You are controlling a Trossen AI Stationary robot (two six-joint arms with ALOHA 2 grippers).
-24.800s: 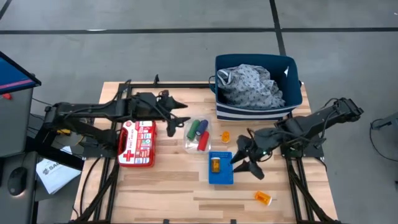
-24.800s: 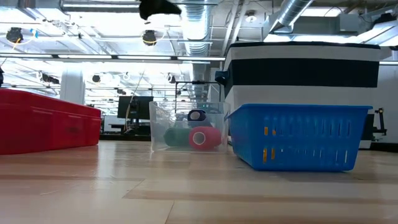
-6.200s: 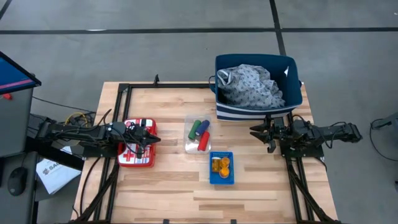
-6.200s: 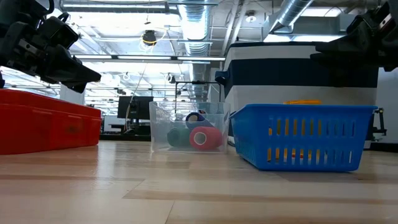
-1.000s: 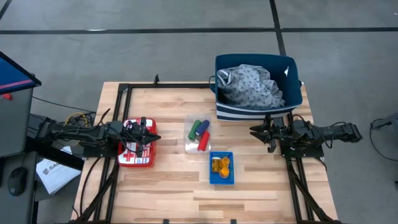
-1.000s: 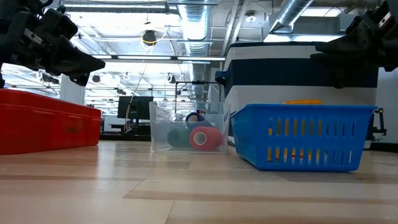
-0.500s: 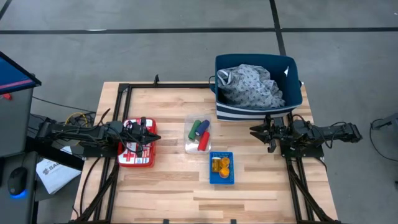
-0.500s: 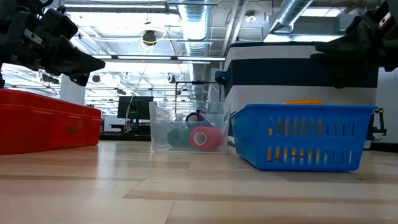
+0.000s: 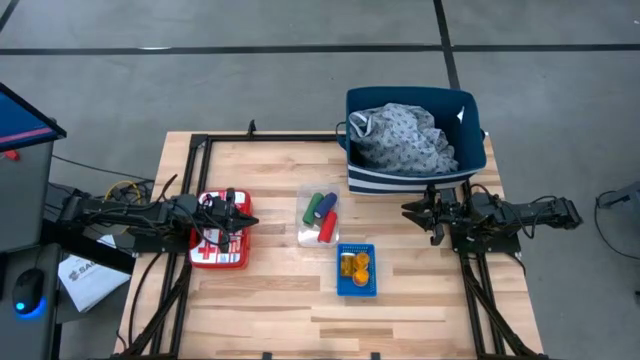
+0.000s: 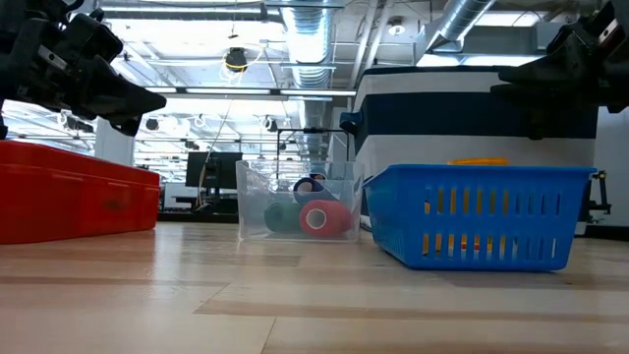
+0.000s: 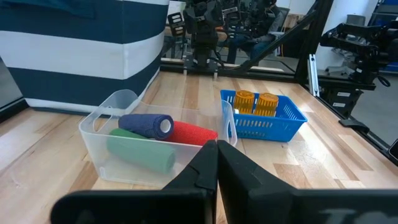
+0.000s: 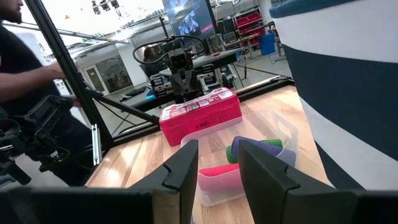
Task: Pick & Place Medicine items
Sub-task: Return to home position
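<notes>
Wooden worktop [image 9: 270,310] seen from above, both arms drawn back to its side edges. The left gripper [image 9: 249,221] hangs over the first-aid case [image 9: 215,250] near the left edge; in the left wrist view its two fingers meet with no gap and nothing between them. The right gripper [image 9: 406,210] sits at the right edge, just in front of the striped basket [image 9: 415,180]; in the right wrist view its fingers stand a narrow gap apart and hold nothing. The orange pill bottles [image 9: 355,264] lie inside the blue bin [image 9: 356,289], which stands right of the worktop's middle, toward the edge at the bottom of the high view. Just beside it, toward the middle, the clear bin [image 9: 306,236] holds the dark-blue tube [image 9: 311,207], the green tube [image 9: 326,202] and the red tube [image 9: 327,227], all lying on their sides and close together. The striped basket occupies the corner at the upper right of the high view and is filled with a patterned cloth [image 9: 405,135].
</notes>
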